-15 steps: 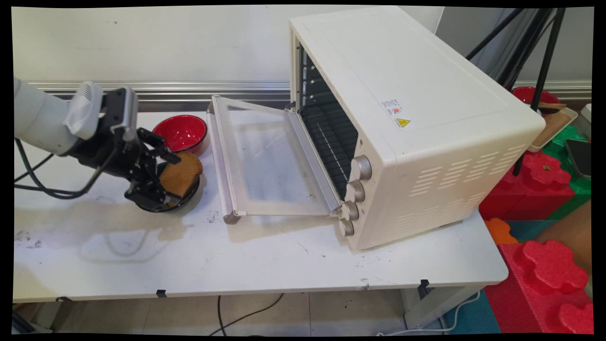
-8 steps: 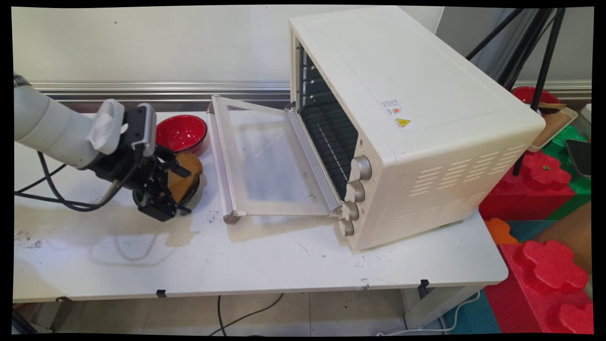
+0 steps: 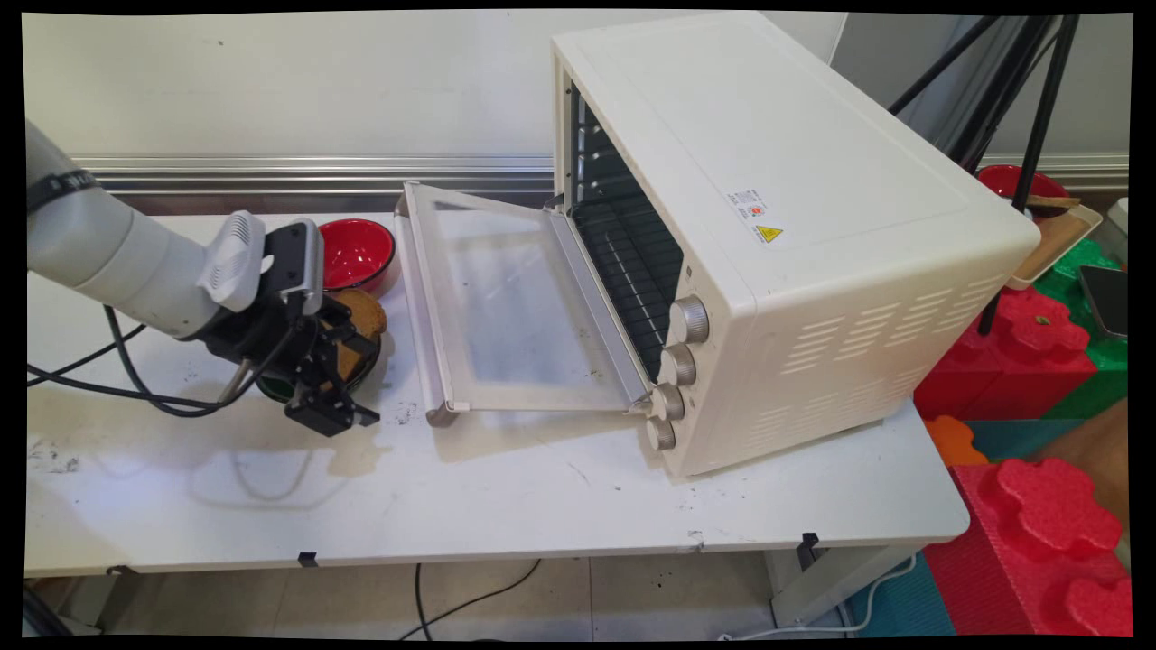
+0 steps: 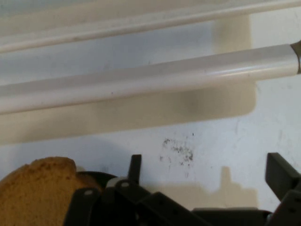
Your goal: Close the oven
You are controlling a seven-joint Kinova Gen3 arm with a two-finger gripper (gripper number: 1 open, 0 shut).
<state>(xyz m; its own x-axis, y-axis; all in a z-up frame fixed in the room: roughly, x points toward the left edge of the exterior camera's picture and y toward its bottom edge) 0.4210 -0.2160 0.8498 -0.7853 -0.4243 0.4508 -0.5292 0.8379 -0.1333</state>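
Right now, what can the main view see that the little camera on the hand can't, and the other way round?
Only the main view shows the whole toaster oven, its knobs, the red bowl and the arm. Only the hand view shows, close up, the dark smudges on the table. Both show the open gripper beside the brown bread on its black dish, and the oven door's handle.

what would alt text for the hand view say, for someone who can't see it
The black hand hangs open just above a white table, a slice of brown bread on a dark dish at its left. Ahead, the open oven door's white handle bar crosses the view.
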